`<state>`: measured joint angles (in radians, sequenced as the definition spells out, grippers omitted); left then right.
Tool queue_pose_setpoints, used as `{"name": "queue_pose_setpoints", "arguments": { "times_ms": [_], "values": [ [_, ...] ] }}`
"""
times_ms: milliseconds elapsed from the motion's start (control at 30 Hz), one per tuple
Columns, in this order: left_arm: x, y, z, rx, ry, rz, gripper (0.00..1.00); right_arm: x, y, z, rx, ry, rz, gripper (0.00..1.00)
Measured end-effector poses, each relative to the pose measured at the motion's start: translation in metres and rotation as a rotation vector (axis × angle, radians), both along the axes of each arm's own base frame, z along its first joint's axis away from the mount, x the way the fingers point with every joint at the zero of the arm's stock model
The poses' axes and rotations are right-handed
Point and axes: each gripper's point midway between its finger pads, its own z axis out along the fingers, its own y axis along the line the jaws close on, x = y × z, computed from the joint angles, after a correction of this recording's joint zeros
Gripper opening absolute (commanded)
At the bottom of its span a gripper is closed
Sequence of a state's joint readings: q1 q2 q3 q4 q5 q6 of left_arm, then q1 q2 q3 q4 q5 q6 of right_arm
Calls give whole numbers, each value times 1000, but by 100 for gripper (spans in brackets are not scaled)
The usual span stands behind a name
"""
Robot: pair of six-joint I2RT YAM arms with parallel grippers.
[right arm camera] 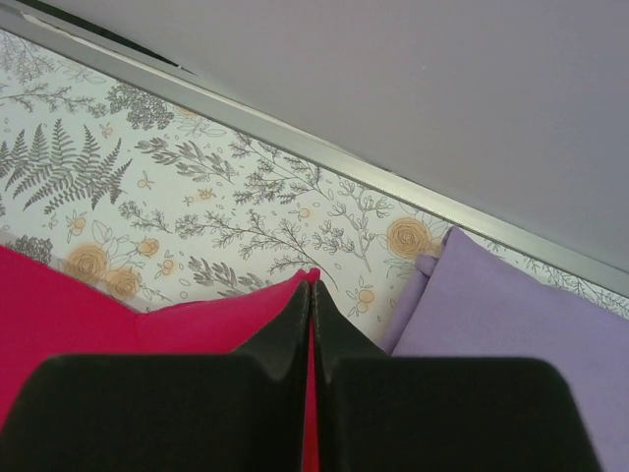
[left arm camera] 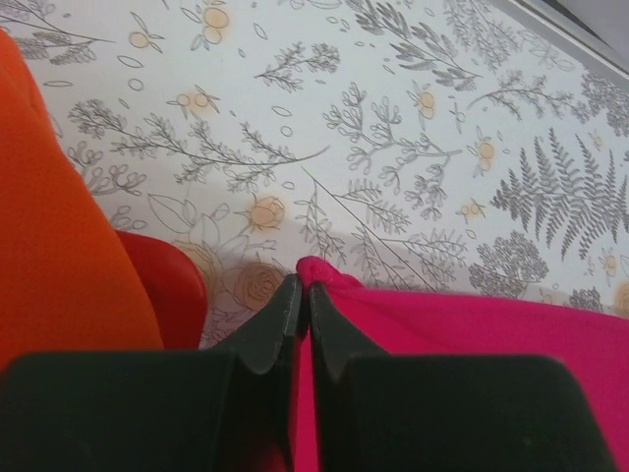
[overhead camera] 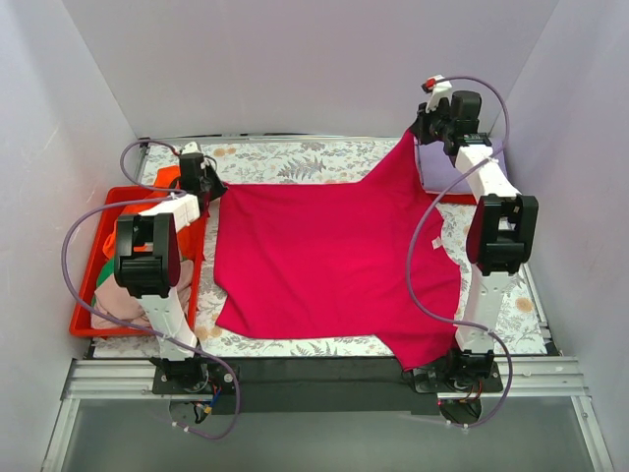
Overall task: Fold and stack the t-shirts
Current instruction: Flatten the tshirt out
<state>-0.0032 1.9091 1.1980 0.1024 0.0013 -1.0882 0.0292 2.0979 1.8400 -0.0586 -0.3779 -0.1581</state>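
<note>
A large crimson-red t-shirt (overhead camera: 324, 261) lies spread over the floral table. My left gripper (overhead camera: 210, 185) is shut on its far left corner, low near the table; the cloth shows between the jaws in the left wrist view (left arm camera: 413, 324). My right gripper (overhead camera: 425, 126) is shut on the far right corner and holds it raised, so the cloth rises to it; the corner shows in the right wrist view (right arm camera: 177, 315). A folded lavender shirt (right arm camera: 511, 324) lies at the far right. Orange (left arm camera: 59, 246), beige-pink (overhead camera: 123, 300) and green (overhead camera: 104, 269) shirts lie in the tray.
A rigid red plastic tray (overhead camera: 86, 324) stands along the left edge of the table, under my left arm. A metal rail (right arm camera: 324, 157) and the back wall bound the far side. The shirt's near right corner hangs over the front edge (overhead camera: 423, 354).
</note>
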Motion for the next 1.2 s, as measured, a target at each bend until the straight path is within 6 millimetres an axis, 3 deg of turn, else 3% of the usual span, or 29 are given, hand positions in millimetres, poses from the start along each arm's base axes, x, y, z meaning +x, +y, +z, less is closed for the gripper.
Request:
{"name": "queue_pose_setpoints", "arguments": {
  "times_ms": [233, 533, 800, 933, 1033, 1200],
  "values": [
    [18, 23, -11, 13, 23, 40, 0, 12, 10, -6, 20, 3, 18, 1],
    [50, 27, -15, 30, 13, 37, 0, 30, 20, -19, 26, 1, 29, 1],
    [84, 37, -13, 40, -16, 52, 0, 43, 20, 6, 49, -58, 5, 1],
    [92, 40, -18, 43, -22, 54, 0, 43, 23, 6, 57, -61, 12, 1],
    [92, 38, -21, 42, -17, 42, 0, 40, 26, -2, 65, -47, 30, 1],
    [92, 36, -20, 34, -20, 27, 0, 23, 30, -31, 79, 29, 54, 1]
  ]
}}
